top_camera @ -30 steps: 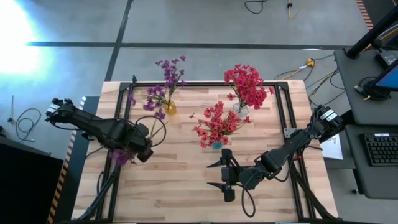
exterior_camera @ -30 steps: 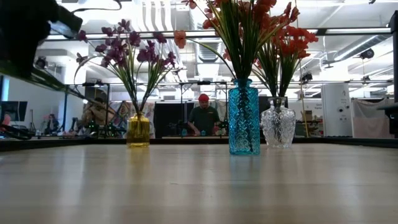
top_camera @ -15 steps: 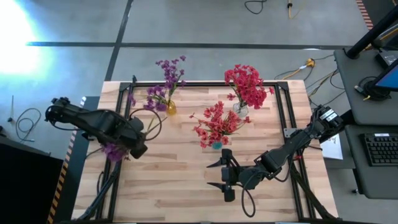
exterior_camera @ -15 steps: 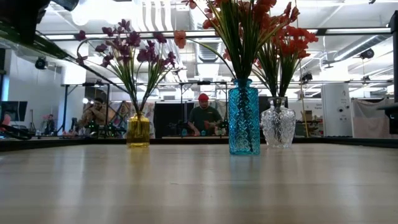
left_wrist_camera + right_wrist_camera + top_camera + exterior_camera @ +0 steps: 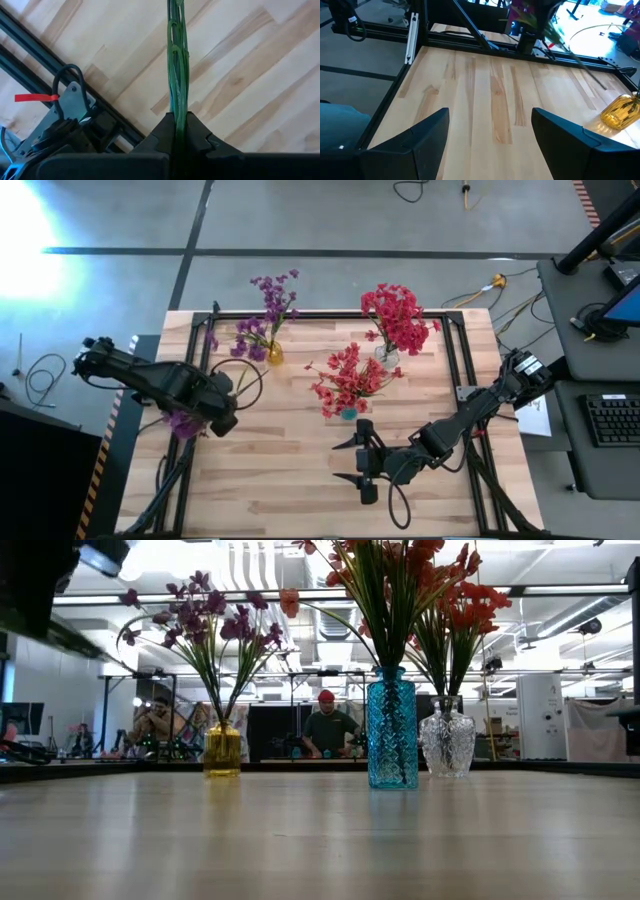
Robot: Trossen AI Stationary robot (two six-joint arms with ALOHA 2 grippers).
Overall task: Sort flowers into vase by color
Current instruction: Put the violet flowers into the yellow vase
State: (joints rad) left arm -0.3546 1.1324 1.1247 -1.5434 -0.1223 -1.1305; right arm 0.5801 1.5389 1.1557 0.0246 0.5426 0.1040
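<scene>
no readable text, labels or signs

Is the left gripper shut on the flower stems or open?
Shut: the left gripper has its fingers pressed together around the green stems, which run out between them.

Two dark jointed arms; looped black cables; left tool [image 5: 178, 131] black, a red tag beside it.

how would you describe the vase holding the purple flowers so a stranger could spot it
Look at the wooden table, along its far edge where three vases stand. The one you want is the yellow vase nearest the left arm's side, short and amber-tinted, with purple flowers. The blue vase and clear vase both hold red flowers.
</scene>
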